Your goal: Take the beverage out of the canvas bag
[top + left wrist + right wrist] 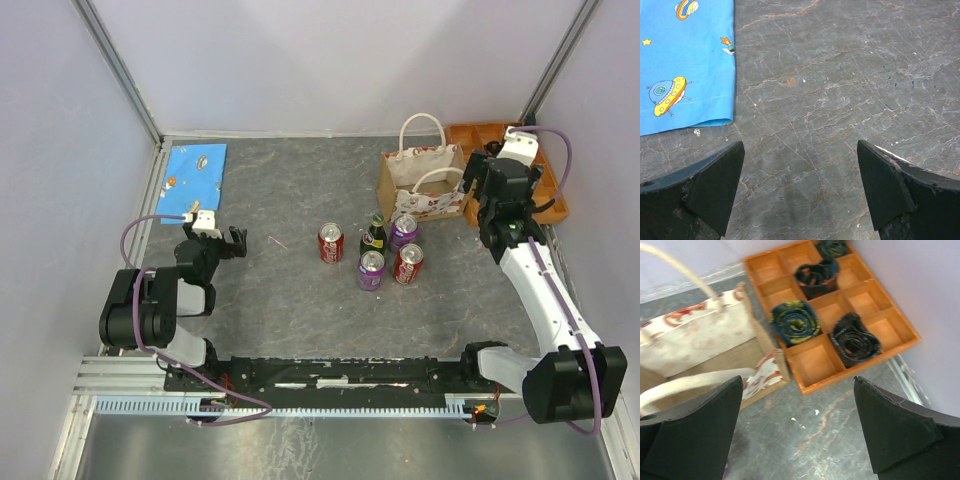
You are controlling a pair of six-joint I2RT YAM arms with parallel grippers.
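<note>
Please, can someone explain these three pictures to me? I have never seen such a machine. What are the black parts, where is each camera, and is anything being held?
Two robot arms are bolted at a table's near edge. One picture looks down from above; the other two come from cameras on each wrist, so the black wedges there are the jaws. The left gripper is open over bare table beside a blue cloth. The right gripper is open beside the canvas bag and an orange tray holding rolled fabrics. Four cans and a bottle stand mid-table. Nothing is held.
</note>
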